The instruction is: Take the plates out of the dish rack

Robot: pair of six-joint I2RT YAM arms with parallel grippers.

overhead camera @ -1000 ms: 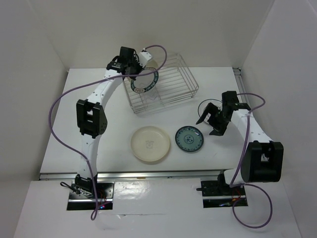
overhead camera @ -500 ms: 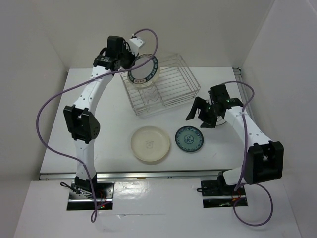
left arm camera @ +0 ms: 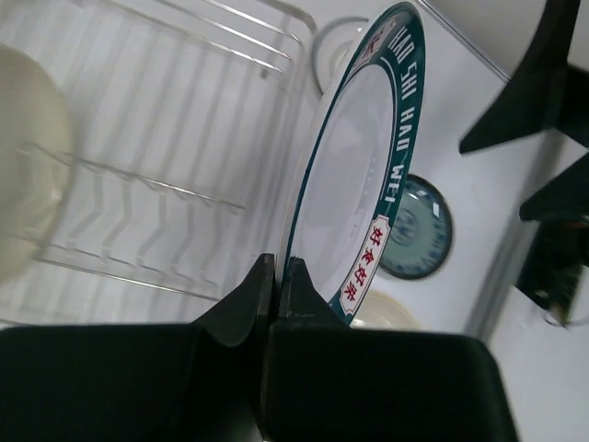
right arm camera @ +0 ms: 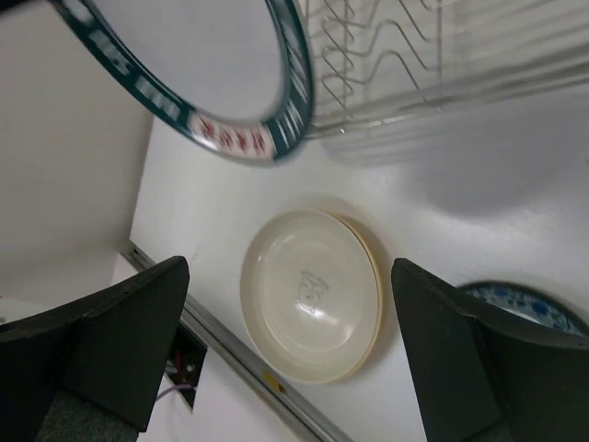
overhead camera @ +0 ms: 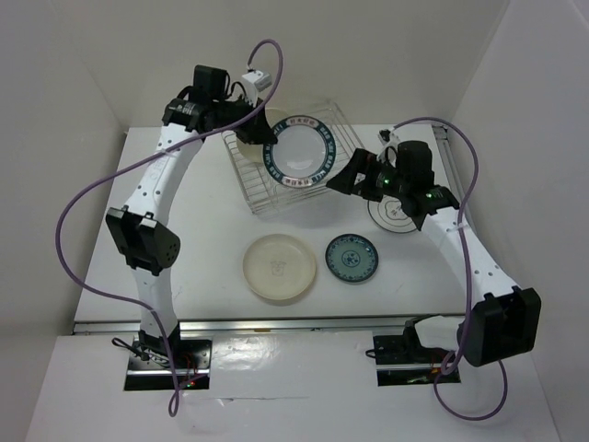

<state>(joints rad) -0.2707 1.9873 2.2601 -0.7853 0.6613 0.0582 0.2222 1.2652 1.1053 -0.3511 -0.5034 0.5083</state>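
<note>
Top external showed us the left gripper (overhead camera: pixel 261 140), jaws clamped on the green-rimmed plate (overhead camera: pixel 298 153) above the dish rack (overhead camera: pixel 348 140). The right gripper (overhead camera: pixel 354 175) hovered near, jaws apart. Next, we judged, came a careful handover.

A white table (overhead camera: pixel 212 221) fills the middle of the top view. Plain white walls close it in: the back wall (overhead camera: pixel 368 55) at 12 o'clock, side walls at 9 (overhead camera: pixel 46 138) and 3 (overhead camera: pixel 534 110). A silver rail (overhead camera: pixel 276 324) edges the table at 6 o'clock, with a white ledge (overhead camera: pixel 294 378) beyond. The light is even and the shadows are soft.
</note>
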